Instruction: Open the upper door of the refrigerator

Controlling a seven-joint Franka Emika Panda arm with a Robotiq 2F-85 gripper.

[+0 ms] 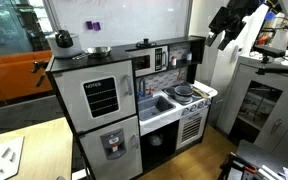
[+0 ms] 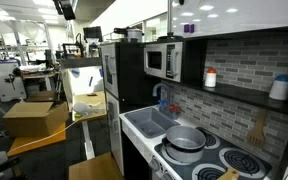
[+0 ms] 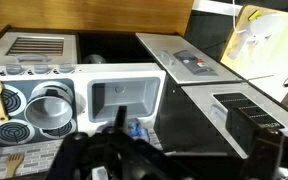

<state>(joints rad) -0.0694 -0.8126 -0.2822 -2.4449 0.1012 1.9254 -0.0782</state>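
The refrigerator (image 1: 99, 110) stands at the near end of the toy kitchen, black-framed with two stacked grey doors. Its upper door (image 1: 102, 98) is shut; it has a black panel with white lines and a vertical silver handle (image 1: 127, 86). In the wrist view the upper door (image 3: 239, 108) shows at the right, also shut. My gripper (image 1: 216, 38) hangs high up, between the stove and the fridge. In the wrist view its dark fingers (image 3: 184, 145) are spread apart and hold nothing.
The taller lower door with a dispenser recess (image 1: 112, 143) sits below the upper door. A sink (image 1: 162, 103), a stovetop with a pot (image 1: 184, 92) and a small microwave (image 1: 144, 60) are beside the fridge. A kettle (image 1: 63, 40) stands on top. An orange sofa (image 1: 14, 75) is behind.
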